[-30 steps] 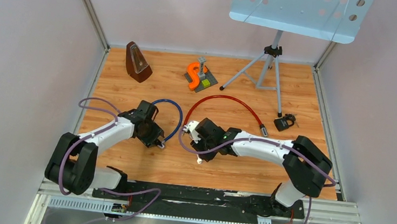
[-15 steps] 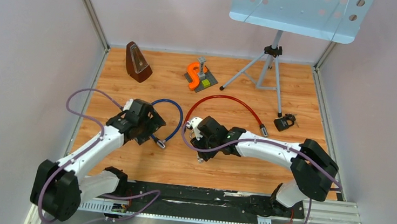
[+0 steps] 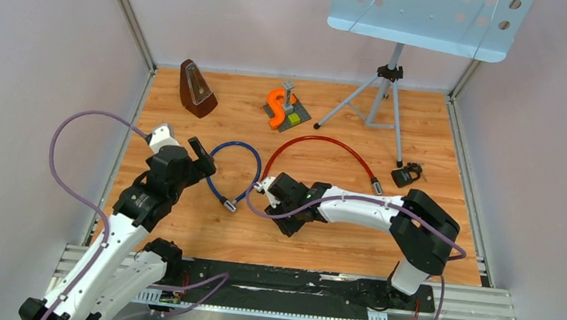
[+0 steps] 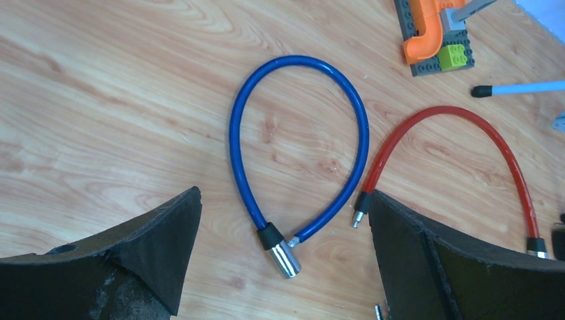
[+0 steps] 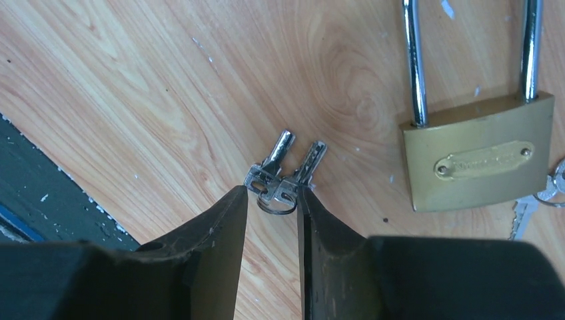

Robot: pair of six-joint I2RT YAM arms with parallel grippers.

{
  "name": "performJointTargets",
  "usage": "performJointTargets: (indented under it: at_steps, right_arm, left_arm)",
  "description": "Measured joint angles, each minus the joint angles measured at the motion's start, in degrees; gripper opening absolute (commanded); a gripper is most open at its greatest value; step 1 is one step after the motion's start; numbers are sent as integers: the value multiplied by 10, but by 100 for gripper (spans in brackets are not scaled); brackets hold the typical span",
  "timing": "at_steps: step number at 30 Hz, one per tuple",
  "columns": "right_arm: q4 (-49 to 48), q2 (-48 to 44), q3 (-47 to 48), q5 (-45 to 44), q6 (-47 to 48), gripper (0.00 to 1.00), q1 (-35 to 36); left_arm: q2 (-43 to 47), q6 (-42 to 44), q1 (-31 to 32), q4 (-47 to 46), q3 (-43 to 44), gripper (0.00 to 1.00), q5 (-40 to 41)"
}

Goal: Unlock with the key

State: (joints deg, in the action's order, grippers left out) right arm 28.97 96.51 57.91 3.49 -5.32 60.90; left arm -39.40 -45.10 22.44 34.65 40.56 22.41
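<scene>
Two small silver keys [image 5: 283, 177] on a ring lie on the wooden table. My right gripper [image 5: 272, 195] is closed narrowly, its fingertips apart at the key heads. A brass padlock [image 5: 476, 150] with a steel shackle lies just right of it, another key [image 5: 533, 203] at its edge. In the top view the right gripper [image 3: 286, 222] sits low on the table and its arm hides the padlock. My left gripper [image 4: 283, 197] is wide open and empty, held above a blue cable lock [image 4: 300, 63], whose pin end lies beside its silver barrel [image 4: 288, 257].
A red cable lock [image 3: 321, 142] lies open behind the right gripper. A metronome [image 3: 196, 89], an orange piece on a grey brick plate [image 3: 281, 107] and a music stand's tripod [image 3: 383, 91] stand at the back. A small black lock [image 3: 407, 175] lies right.
My left arm has lifted and pulled back to the left, away from the blue cable lock's barrel. My right gripper has barely moved over the keys.
</scene>
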Motion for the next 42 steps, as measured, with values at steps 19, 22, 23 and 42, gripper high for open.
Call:
performJointTargets:
  at_steps: [19,22,23,42]
  right_arm:
    - [56,67,77,-85,-1,0,38]
    - [51,63,75,-85,-1,0,38]
    - [47,60,71,-84,-1,0,38]
    - [-128,-157,-85,170,13,0,-131]
  left_arm:
    - [7,55,0,-10,-21,99,-11]
    - [6,56,0,-17,-25,99,-28]
    - [6,56,0,-21,-26,98,-36]
    - [-27,91,0,-316,-124,98,-396]
